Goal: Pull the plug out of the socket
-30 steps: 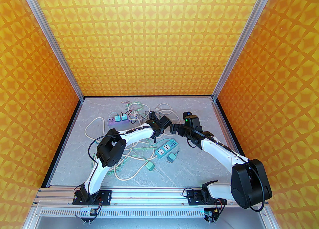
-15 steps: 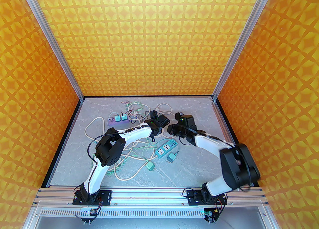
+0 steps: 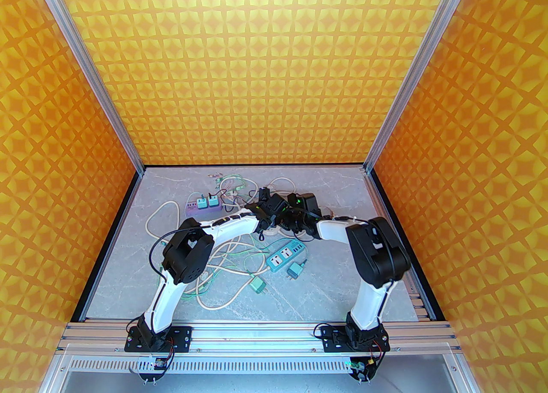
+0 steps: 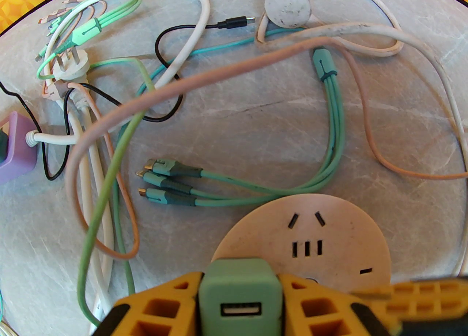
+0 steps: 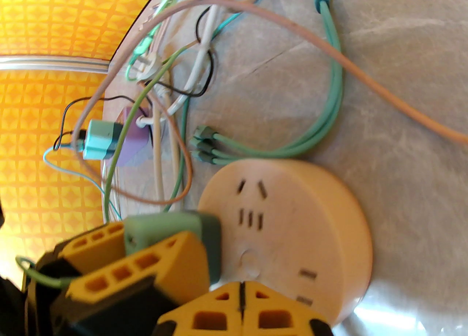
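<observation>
Socket, a round beige disc, lies on the table among loose cables, with the green plug seated at its near edge. A purple strip farther left carries two adapters. Since a second ago the right arm has swung in to the socket and its jaws have snapped together. Left gripper, about half open, clamps the plug's sides. Right gripper, fully closed and empty, sets its tips on the socket's face just beside the plug.
</observation>
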`<state>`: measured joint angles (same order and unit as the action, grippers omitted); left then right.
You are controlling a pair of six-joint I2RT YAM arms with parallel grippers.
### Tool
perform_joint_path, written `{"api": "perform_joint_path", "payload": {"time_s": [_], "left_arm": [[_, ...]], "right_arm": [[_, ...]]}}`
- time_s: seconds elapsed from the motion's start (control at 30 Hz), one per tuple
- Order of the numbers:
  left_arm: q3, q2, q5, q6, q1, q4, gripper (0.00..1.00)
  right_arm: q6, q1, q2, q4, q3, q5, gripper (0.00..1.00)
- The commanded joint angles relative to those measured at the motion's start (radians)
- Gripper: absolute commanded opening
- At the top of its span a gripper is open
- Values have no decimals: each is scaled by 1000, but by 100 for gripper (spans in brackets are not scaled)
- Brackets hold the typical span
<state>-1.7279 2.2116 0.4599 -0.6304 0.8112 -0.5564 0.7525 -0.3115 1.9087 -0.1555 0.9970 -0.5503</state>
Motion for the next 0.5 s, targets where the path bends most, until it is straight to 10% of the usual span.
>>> {"api": "perform_joint_path", "payload": {"time_s": [0.0, 0.47], "left_arm": [[-10, 13, -84, 21, -4, -35, 32], [-110, 30, -116, 48, -20, -110, 31]], "right_arm": [[19, -9, 52, 31, 39, -24, 0], [-41, -18, 78, 256, 44, 183, 0]]}}
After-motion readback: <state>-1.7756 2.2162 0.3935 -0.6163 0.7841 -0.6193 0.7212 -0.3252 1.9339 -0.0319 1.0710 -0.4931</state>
